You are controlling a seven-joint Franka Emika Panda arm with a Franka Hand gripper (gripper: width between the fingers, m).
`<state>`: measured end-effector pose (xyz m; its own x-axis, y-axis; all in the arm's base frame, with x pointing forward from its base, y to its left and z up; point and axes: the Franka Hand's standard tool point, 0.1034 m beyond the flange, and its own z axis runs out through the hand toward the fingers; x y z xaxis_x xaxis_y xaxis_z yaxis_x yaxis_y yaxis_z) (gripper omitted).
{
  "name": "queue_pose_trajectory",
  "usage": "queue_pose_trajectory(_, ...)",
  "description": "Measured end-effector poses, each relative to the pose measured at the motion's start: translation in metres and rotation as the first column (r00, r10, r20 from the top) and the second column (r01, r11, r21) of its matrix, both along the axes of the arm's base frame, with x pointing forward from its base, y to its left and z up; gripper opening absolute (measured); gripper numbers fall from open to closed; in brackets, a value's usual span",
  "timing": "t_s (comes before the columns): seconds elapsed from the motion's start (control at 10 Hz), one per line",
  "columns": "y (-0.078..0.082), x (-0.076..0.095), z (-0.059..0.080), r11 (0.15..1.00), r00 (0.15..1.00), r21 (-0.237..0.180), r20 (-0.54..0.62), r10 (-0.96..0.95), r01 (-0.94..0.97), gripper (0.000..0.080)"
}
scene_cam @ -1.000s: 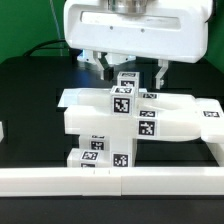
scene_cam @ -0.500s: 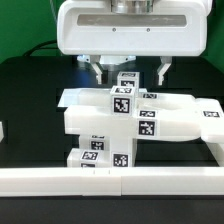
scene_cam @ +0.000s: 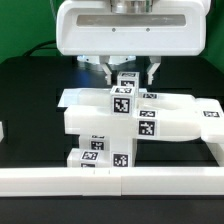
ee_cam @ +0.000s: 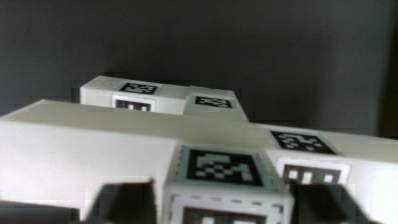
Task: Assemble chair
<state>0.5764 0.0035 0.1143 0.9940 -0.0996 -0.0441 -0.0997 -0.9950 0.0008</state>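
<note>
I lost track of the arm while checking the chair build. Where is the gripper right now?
In the exterior view the gripper hangs at upper centre, directly above the stacked chair parts, its fingers either side of the topmost tagged block.

A black counter [scene_cam: 30,110] fills the scene, dark and matte. Along its near edge in the exterior view runs a long white border rail [scene_cam: 110,181], and a second rail [scene_cam: 217,150] meets it at the exterior view's right (forming a corner). A black cable [scene_cam: 45,45] shows at the back, on the exterior view's left.
</note>
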Motion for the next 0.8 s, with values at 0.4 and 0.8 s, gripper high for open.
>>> queue_pose_trajectory(0.4,0.0005,0.0002,0.0002,0.981,0.981,-0.007,0.000,-0.195,0.195,0.0285)
queue_pose_trajectory(0.8,0.0009,0.0011,-0.0001,0.846,0.846,0.015,-0.003,-0.533,0.533,0.0287)
